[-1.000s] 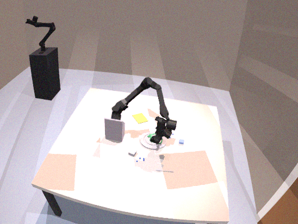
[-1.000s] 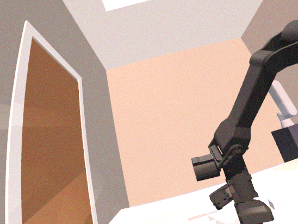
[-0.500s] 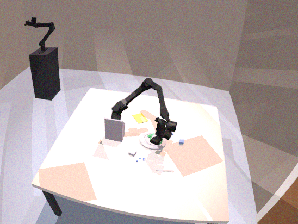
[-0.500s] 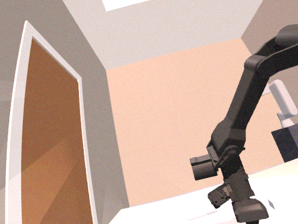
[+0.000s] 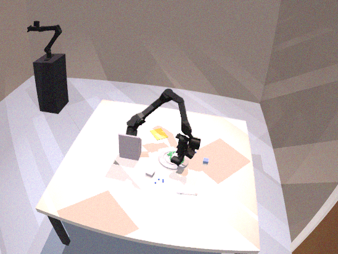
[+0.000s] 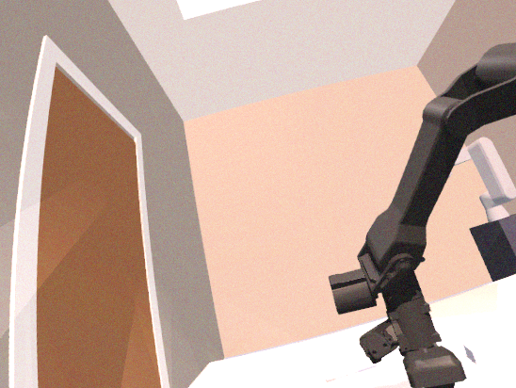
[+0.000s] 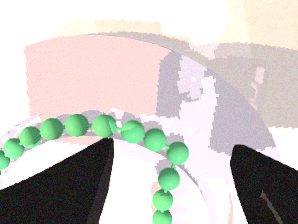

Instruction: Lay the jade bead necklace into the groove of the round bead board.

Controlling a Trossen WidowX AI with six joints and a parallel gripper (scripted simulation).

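The jade bead necklace (image 5: pixel 170 155) (image 7: pixel 76 125) lies on the round bead board (image 5: pixel 161 161) (image 7: pixel 90 75). In the wrist view its upper run follows the curved groove, and at the right the strand bends sharply downward, inside the groove's faint arc. Glare makes it hard to tell how deep the beads sit. My gripper (image 7: pixel 173 152) is open, low over the board, with its fingertips apart on either side of the bend and its descending beads. It grips nothing. In the top view the arm hides part of the board and necklace; in the exterior view the fingertips are out of frame.
A grey upright panel (image 5: pixel 130 147) stands near the arm's base, with a yellow square (image 5: pixel 158 134) behind the board. A grey block (image 5: pixel 150 174), small blue beads (image 5: pixel 163 181) and a thin white rod (image 5: pixel 187 193) lie in front. A blue cube (image 5: pixel 205 160) sits right.
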